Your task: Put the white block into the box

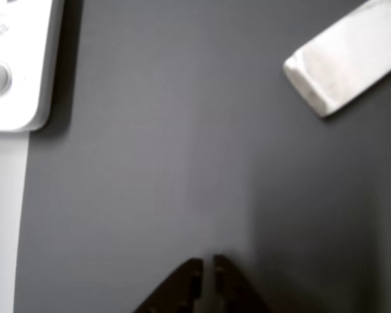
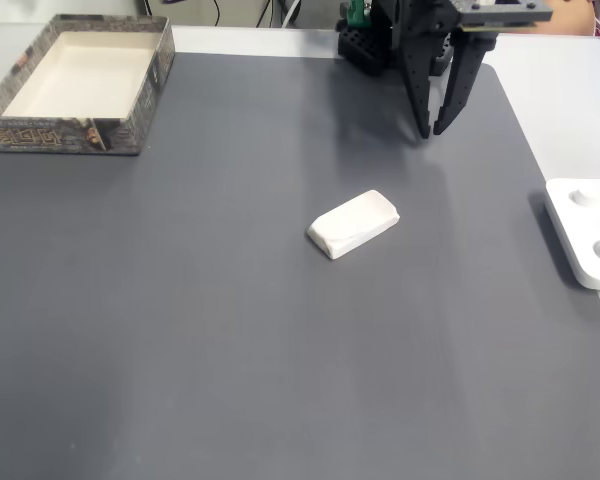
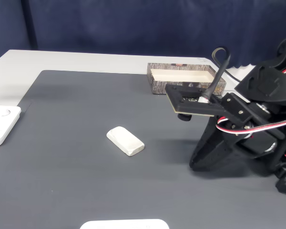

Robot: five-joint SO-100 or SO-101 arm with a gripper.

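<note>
End effector: the black two-finger end effector (image 2: 432,130) hangs tips-down above the far edge of the mat in a fixed view, its jaws a narrow gap apart and gripping nothing; in the other view its two dark tips (image 1: 206,264) enter from the bottom edge, almost touching.
Arm: a black arm (image 3: 257,119) with red, white and black wiring and a small circuit board stands at the right of a fixed view.
White block: the small elongated white block with rounded edges (image 2: 353,223) lies flat and askew near the middle of the mat, well apart from the end effector; it also shows in the other fixed view (image 3: 126,140) and in the upper right corner of the other view (image 1: 344,59).
Box: the shallow rectangular cardboard box with patterned outer walls and pale interior (image 2: 130,105) sits at the far left corner of the mat in a fixed view, well apart from the block, with nothing seen inside; in the other fixed view (image 3: 183,84) it sits behind the arm.
Mat: a dark grey mat (image 2: 230,330) covers the pale tabletop (image 3: 76,62).
White device: a flat white device with round knobs (image 2: 585,235) rests at the mat's right edge in a fixed view, and at top left in the other view (image 1: 19,65).
</note>
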